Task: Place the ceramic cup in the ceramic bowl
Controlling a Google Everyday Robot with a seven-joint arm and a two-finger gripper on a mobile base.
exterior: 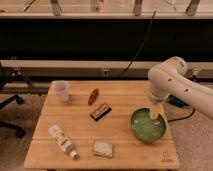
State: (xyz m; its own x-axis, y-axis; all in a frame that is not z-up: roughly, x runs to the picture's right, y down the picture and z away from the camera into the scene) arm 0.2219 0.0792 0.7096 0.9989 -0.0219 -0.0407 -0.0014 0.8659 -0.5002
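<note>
**While the jaws hang empty over the bowl, the cup waits at the other end of the table**

Your gripper sits spread wide with nothing between its fingers, high over the ceramic bowl, well above its green inside. So the goal is right under the jaws, and the thing to fetch is not.

Moving outward from the jaws, a dark flat bar lies nearest, then a small brown object just past it. The ceramic cup stands upright well beyond both, by the opposite corner of the wooden table. A labelled white bottle and a pale packet lie off to the side along the front edge, clear of the straight line to the cup.

To do the reach well, I would stay high as you travel, so the fingers clear the bowl's rim and pass above the bar and the brown object. Come down over the cup with the jaws kept wide, straddle its rim squarely, and close gently: it looks light and easy to tip.
</note>
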